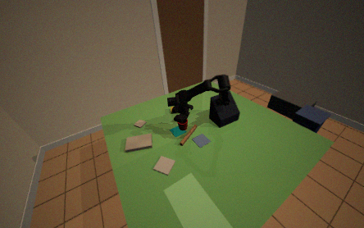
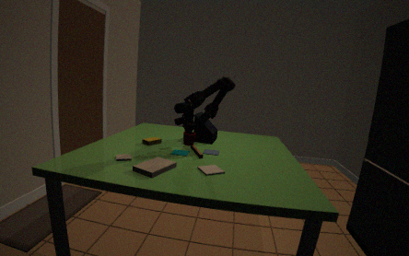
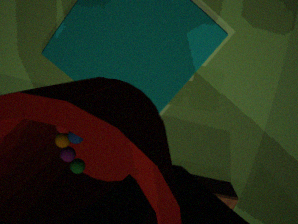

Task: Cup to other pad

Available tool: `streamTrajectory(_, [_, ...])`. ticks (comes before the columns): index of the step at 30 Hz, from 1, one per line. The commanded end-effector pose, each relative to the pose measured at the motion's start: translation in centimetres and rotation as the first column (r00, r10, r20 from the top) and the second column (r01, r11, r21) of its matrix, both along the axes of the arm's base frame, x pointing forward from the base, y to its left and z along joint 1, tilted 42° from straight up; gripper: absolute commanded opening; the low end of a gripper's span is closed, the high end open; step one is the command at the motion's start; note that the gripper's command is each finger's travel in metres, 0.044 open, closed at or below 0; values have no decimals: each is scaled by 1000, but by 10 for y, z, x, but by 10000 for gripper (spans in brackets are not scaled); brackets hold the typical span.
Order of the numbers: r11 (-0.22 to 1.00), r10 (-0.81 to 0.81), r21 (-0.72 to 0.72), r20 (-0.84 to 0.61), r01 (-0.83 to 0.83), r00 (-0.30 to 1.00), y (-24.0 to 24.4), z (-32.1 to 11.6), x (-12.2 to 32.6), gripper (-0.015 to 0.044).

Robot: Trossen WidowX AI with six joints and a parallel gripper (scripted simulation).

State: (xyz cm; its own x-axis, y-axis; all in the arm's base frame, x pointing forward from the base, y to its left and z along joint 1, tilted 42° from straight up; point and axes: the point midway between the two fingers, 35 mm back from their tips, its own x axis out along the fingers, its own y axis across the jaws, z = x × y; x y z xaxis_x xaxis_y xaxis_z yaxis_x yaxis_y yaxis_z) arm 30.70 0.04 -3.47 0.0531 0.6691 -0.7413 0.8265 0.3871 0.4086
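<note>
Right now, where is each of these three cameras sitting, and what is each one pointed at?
Top: high above a table corner, looking down at the green table and the whole arm.
Exterior: low beside the table, looking across it at the arm.
Wrist: on the arm, looking down past the gripper onto the red cup.
Shared: all three show the teal pad.

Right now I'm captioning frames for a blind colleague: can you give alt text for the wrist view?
A red cup, gripped by the dark tool, fills the lower left, with four small marbles inside. Beyond it a teal square pad lies flat on the green table.
</note>
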Motion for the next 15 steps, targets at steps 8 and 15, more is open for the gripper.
streamTrajectory(8, [1000, -1, -4, 1, 1, 1000, -16, -12, 12, 0])
streamTrajectory(15, [1000, -1, -5, 2, 1, 1000, -26, -19, 18, 0])
